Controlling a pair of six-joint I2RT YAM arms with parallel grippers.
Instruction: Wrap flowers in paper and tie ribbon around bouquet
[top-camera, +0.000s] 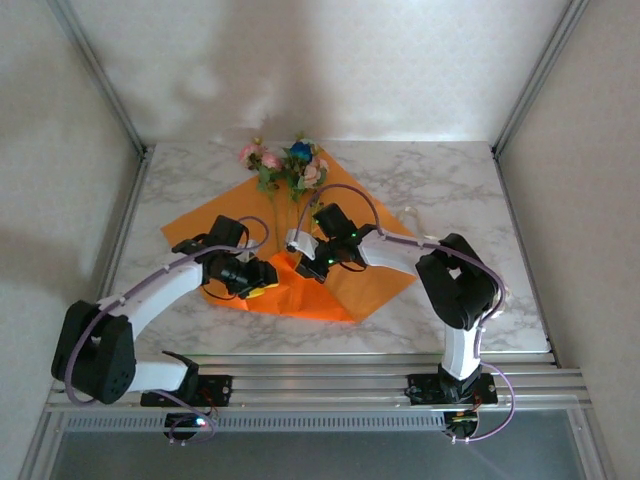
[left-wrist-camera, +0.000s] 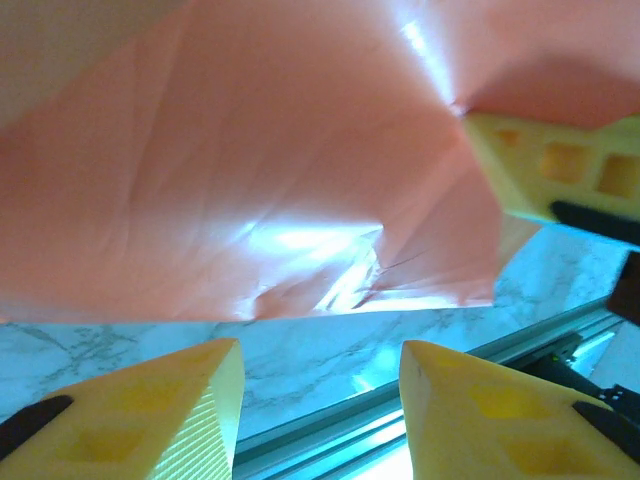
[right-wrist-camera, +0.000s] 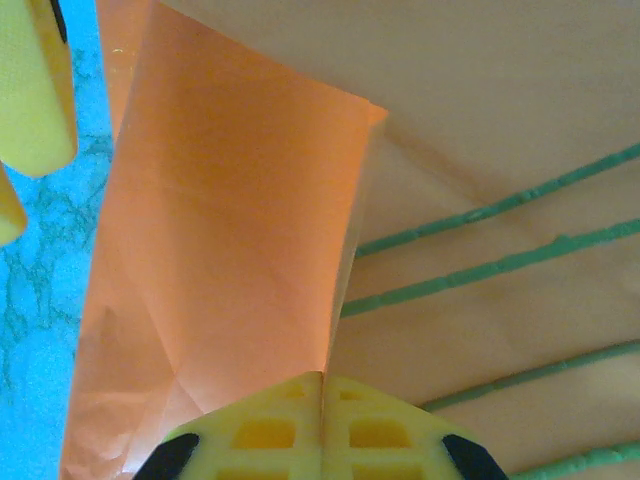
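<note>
Left arm folded low from the near-left corner of the tabletop (top-camera: 450, 190), forearm swung inward toward the middle. Left gripper (left-wrist-camera: 320, 352) spread apart, marble showing between its yellow, wedge-shaped fingers (left-wrist-camera: 170, 410), one face finely ribbed, nothing pinched; poised at the near-left edge of the paper (top-camera: 375, 275). Right arm hunched high at the elbow by the right edge, forearm reaching left over the sheet. Right gripper (right-wrist-camera: 322, 385) pressed together, pinching a raised fold of the paper. Thin, bright orange, softly creased, laid as a diamond mid-tabletop, one flap lifted into a peak. On it, the flowers (top-camera: 285, 165): pink and blue blooms with green leaves toward the far edge, thin green stems (right-wrist-camera: 480, 270) passing behind the lifted flap.
</note>
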